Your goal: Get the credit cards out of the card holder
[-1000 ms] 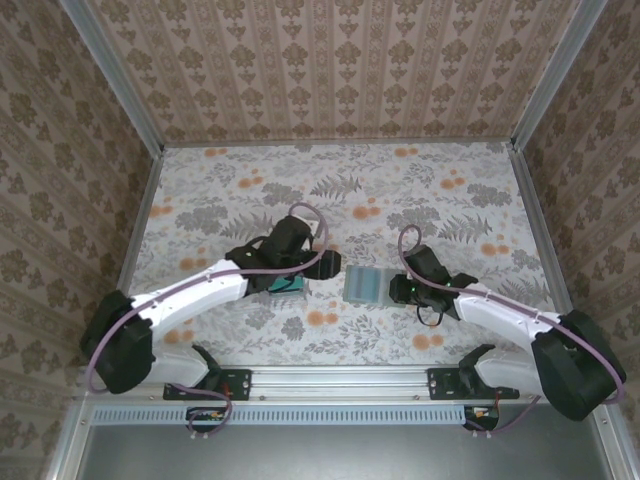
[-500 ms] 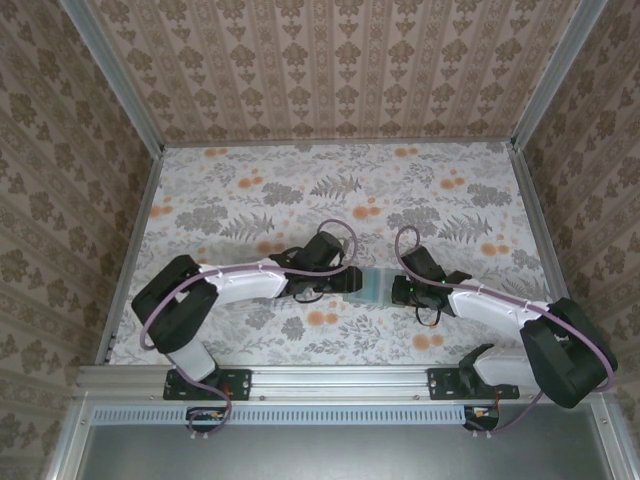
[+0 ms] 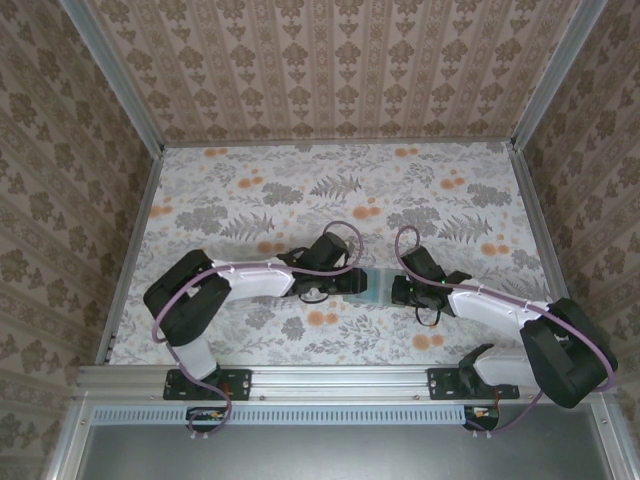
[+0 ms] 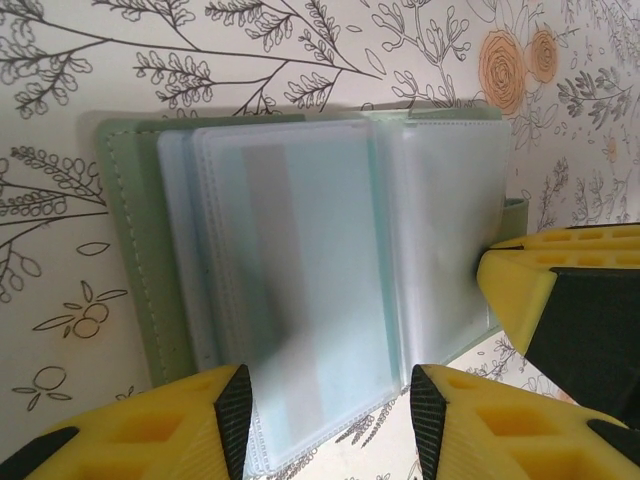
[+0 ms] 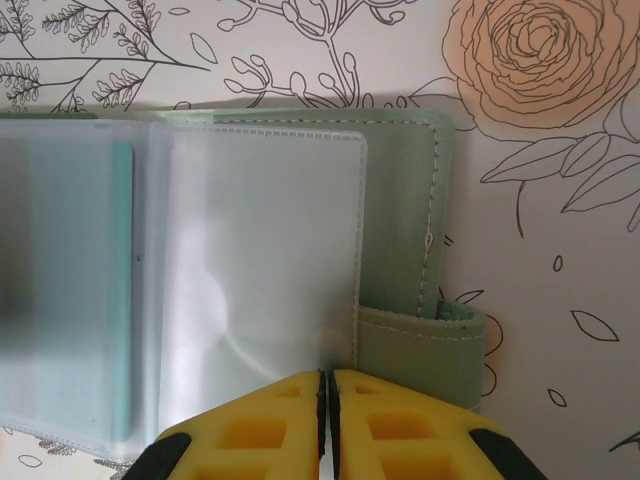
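Note:
The card holder [image 3: 373, 285] lies open on the floral table between my two grippers. In the left wrist view its sage-green cover [image 4: 125, 260] frames frosted clear sleeves, and a teal credit card [image 4: 330, 250] shows dimly through the top sleeve. My left gripper [image 4: 330, 420] is open, its black pads standing on either side of that sleeve's near edge. My right gripper [image 5: 326, 378] is shut, with its tips resting on the holder's right panel [image 5: 440, 200] beside the closure strap [image 5: 420, 355]. A teal card edge [image 5: 121, 290] shows in the left sleeves.
The patterned tabletop [image 3: 330, 190] stretches behind the holder, closed in by wallpapered walls and metal rails [image 3: 130, 230]. The right gripper's yellow finger [image 4: 560, 300] sits against the holder's right edge in the left wrist view.
My left arm has swung right from a spot left of the holder onto its left half, and its jaws have narrowed. My right gripper has closed and settled on the holder's right side.

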Motion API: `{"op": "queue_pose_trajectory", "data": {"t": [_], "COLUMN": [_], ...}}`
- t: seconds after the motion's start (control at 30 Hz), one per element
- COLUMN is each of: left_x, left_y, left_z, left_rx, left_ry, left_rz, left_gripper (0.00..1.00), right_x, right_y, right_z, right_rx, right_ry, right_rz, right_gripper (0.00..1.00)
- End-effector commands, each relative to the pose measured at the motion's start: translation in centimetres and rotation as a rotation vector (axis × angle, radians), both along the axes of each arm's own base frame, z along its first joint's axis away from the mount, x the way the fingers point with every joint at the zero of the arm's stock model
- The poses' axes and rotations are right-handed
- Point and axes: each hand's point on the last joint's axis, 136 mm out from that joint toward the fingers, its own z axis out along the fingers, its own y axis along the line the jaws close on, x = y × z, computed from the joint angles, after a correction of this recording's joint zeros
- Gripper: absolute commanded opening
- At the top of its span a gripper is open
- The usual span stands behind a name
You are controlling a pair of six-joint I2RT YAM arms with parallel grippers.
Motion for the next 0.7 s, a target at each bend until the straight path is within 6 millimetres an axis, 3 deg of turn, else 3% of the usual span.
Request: {"op": "queue_pose_trajectory", "data": {"t": [0.0, 0.27, 0.67], "left_x": [0.0, -0.1, 0.4], "left_y": [-1.2, -0.5, 0.3], "left_z": [0.4, -1.2, -0.3], "left_rx": [-0.022, 0.039, 0.068], "left_ry": [0.006, 0.025, -0.020], "left_rz": [-0.015, -0.004, 0.015], "left_gripper": [0.48, 0.48, 0.48], "right_x": [0.1, 0.1, 0.0], "right_y": [-0.1, 0.0, 0.0], "right_z": [0.0, 0.1, -0.2], "right_rx": [-0.012, -0.008, -0.009], "right_ry": [0.004, 0.003, 0.010], "right_rz": [-0.013, -0.013, -0.014], "right_gripper": [0.13, 0.13, 0.13]}}
